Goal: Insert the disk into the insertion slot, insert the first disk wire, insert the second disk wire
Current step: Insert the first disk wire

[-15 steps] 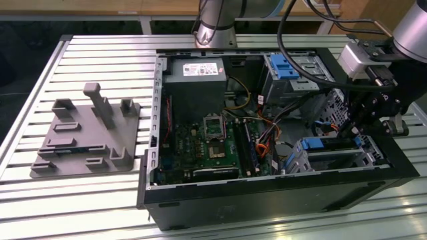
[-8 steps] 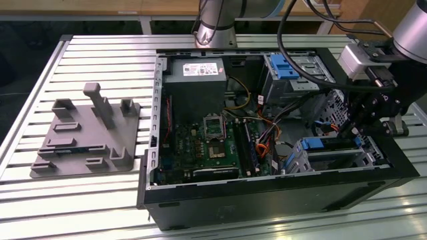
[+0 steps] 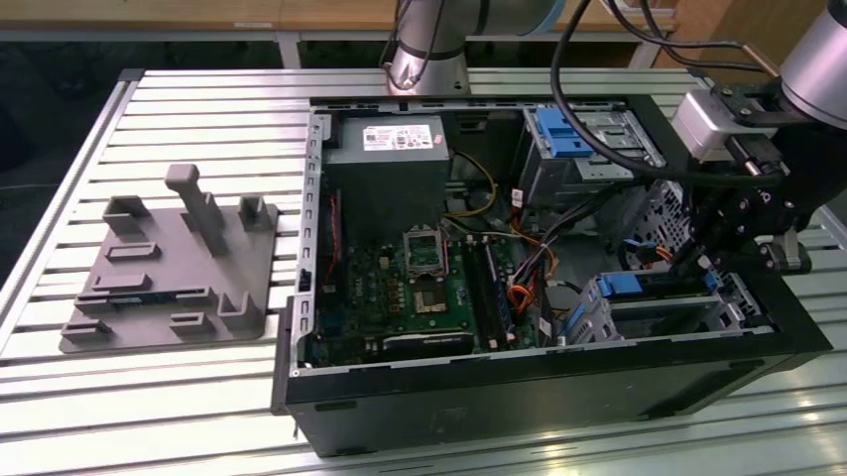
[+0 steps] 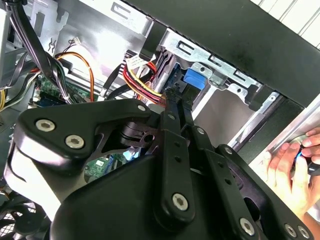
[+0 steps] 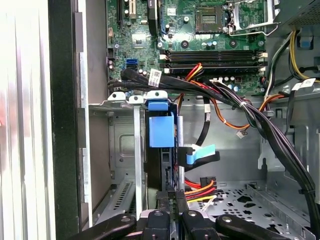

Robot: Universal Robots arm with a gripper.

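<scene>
Disk: grey metal hard drive [image 5: 161, 132] in bright blue plastic carrier, seated in silver perforated sheet-metal slot [image 3: 592, 319].
Tool: black gripper [image 5: 170, 197] drawn together beside it.
Risk: loose red-and-yellow wires [image 5: 197, 189] may snag.

A slatted metal table [image 3: 198, 99] of pale aluminium profiles carries two things. An open black computer case [image 3: 530, 397] lies on its side towards the exterior view's right (its interior facing up). Near it, towards the exterior view's left, a flat grey fixture plate [image 3: 146, 297] with several upright blocks rests on the slats.
</scene>
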